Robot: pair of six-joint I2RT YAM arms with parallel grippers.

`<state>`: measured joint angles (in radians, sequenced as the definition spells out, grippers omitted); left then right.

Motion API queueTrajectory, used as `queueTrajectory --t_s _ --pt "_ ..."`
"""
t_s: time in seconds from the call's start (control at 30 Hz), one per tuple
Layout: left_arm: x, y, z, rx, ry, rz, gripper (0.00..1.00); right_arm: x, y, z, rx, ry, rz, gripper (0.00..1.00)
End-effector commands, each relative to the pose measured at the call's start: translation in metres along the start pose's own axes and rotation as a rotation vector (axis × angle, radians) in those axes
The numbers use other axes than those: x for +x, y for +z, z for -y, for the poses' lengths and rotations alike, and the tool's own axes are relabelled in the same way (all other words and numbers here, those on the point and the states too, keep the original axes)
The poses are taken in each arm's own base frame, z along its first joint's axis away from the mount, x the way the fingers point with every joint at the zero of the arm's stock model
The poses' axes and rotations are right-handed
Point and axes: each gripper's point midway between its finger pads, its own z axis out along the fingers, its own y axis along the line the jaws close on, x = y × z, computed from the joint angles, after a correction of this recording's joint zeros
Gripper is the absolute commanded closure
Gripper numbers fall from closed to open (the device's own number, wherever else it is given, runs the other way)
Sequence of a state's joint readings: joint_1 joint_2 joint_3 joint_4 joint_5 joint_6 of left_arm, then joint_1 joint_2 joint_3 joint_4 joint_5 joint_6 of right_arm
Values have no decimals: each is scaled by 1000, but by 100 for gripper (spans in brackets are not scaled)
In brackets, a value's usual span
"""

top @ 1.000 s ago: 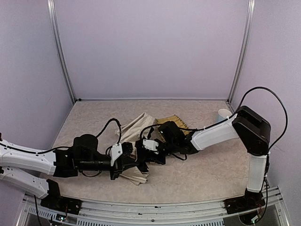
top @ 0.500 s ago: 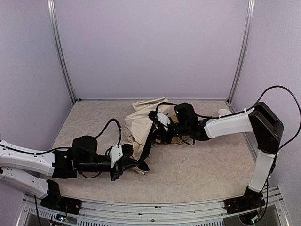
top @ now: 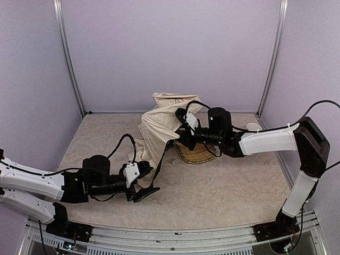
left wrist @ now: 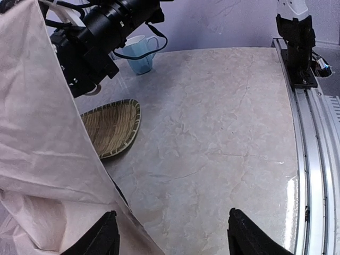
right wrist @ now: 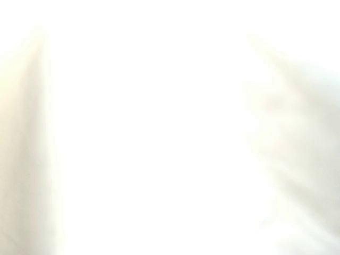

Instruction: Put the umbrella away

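The cream-beige umbrella point(top: 159, 125) hangs lifted over the back middle of the table, its fabric bunched and a black rib slanting down toward my left gripper. My right gripper point(top: 184, 126) holds it at the top, shut on the umbrella. Fabric pressed against the lens washes the right wrist view out to white. My left gripper point(top: 145, 183) is held above the table at the umbrella's lower end, open. In the left wrist view, bare table shows between the fingers of that gripper point(left wrist: 172, 236), and the umbrella's fabric point(left wrist: 37, 138) fills the left side.
A woven straw basket tray point(top: 197, 154) point(left wrist: 114, 127) lies just below the right gripper. A light blue cup point(top: 253, 128) point(left wrist: 141, 53) stands at the back right. Metal rails run along the near table edge point(left wrist: 311, 159).
My right gripper has carried the umbrella up and toward the back over the basket. My left gripper let go of it, opened, and is still in about the same place.
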<state>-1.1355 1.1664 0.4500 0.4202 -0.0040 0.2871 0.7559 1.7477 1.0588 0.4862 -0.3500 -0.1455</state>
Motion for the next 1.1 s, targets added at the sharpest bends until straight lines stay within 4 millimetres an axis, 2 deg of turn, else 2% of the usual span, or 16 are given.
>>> queueTrajectory --t_s 0.0,0.07,0.13,0.27,0.37,0.43,0.47,0.6,0.73,0.9,1.0,1.07 --pt "-49 -21 -3 10 -11 183 18 -54 -19 16 100 -122 142 100" --pt "-66 -37 0 37 -14 277 7 -61 -23 19 122 -161 150 100" --pt "-76 -54 -3 39 -24 361 3 -67 -26 21 133 -192 161 100" --pt "-73 -70 -40 -61 -176 436 1 -79 -31 19 130 -223 181 100" --pt "-50 -72 -83 -219 -286 415 1 -85 -34 12 96 -245 198 100" --pt "-25 -68 -109 -321 -333 352 1 -90 -37 8 73 -255 211 100" --pt "-16 -64 -114 -337 -343 326 1 -93 -39 5 60 -261 219 100" --pt "10 -42 -112 -309 -319 250 1 -104 -46 -7 1 -269 252 100" --pt "32 -22 -121 -348 -304 202 4 -105 -49 -22 -73 -291 263 100" --pt "32 -3 -130 -344 -242 235 25 -92 -47 -57 -196 -351 238 100" --pt "45 16 -141 -359 -238 211 29 -86 -48 -75 -231 -404 232 100" --pt "46 24 -148 -372 -236 232 29 -76 -45 -84 -242 -438 208 100"
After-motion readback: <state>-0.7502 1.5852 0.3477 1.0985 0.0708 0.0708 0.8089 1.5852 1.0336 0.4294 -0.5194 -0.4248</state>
